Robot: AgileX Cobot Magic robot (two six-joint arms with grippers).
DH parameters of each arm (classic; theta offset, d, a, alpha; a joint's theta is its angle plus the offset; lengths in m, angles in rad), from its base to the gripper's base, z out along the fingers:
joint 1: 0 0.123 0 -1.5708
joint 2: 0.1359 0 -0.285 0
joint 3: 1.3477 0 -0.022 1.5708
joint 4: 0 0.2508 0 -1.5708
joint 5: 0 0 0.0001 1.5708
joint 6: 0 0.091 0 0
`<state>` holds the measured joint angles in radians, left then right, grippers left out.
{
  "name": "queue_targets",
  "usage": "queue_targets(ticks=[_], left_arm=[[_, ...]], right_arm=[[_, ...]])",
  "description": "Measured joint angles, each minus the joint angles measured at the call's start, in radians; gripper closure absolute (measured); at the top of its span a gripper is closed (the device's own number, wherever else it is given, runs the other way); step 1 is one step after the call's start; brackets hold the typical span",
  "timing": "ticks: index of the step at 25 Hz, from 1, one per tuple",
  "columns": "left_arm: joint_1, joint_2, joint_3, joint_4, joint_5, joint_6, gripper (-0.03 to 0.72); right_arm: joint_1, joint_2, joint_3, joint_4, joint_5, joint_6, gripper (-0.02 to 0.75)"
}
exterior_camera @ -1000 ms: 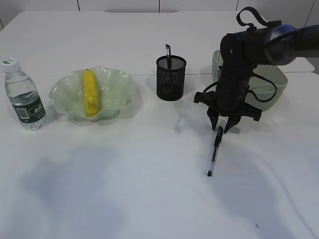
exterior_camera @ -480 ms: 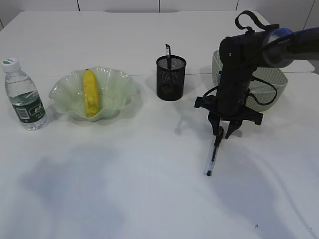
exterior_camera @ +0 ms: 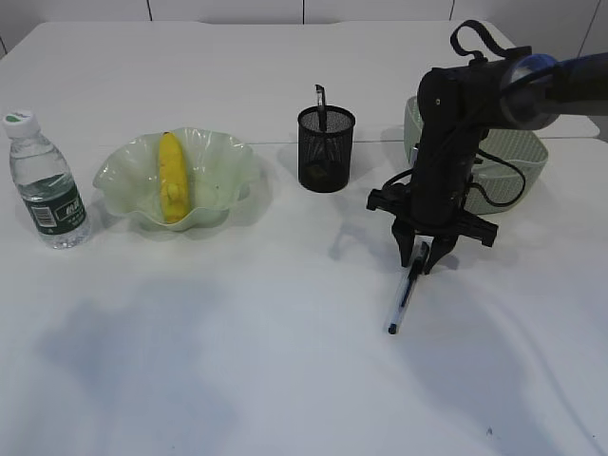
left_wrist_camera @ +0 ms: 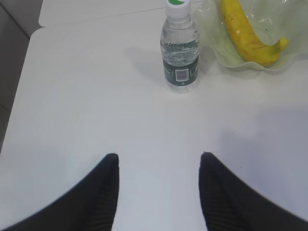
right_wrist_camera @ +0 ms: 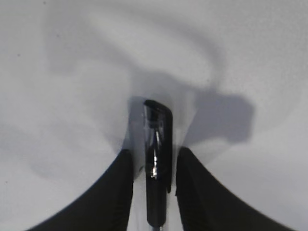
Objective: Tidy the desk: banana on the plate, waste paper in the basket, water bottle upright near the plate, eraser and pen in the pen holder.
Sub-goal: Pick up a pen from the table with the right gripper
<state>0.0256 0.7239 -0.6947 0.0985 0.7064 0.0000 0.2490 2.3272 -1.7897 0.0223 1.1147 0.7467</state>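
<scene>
Right tool straddling the pen on the tabletop

The right tool [exterior_camera: 420, 263] is standing partly open, its fingers flanking the capped end of the pen [exterior_camera: 403, 298], which is lying at five o'clock from the pen holder [exterior_camera: 326, 149]. The left tool [left_wrist_camera: 156, 161] is hanging open and empty over the tabletop [left_wrist_camera: 96, 110].
</scene>
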Motion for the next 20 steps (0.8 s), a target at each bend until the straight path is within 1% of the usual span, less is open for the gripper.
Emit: queue_targets(ticks=[5,9,11,20], left_arm=[[0.0,0.0,0.0,0.0,0.004,0.0,0.312],[0.0,0.0,0.0,0.0,0.011,0.0,0.312],[0.0,0.0,0.0,0.0,0.011,0.0,0.312],[0.0,0.0,0.0,0.0,0.013,0.0,0.312]], right_arm=[[0.0,0.004,-0.004,0.004,0.0,-0.008,0.528],[0.0,0.004,-0.006,0.008,0.0,-0.025,0.622],[0.0,0.004,-0.006,0.01,0.0,-0.029,0.652],[0.0,0.006,-0.008,0.01,-0.034,-0.037,0.661]])
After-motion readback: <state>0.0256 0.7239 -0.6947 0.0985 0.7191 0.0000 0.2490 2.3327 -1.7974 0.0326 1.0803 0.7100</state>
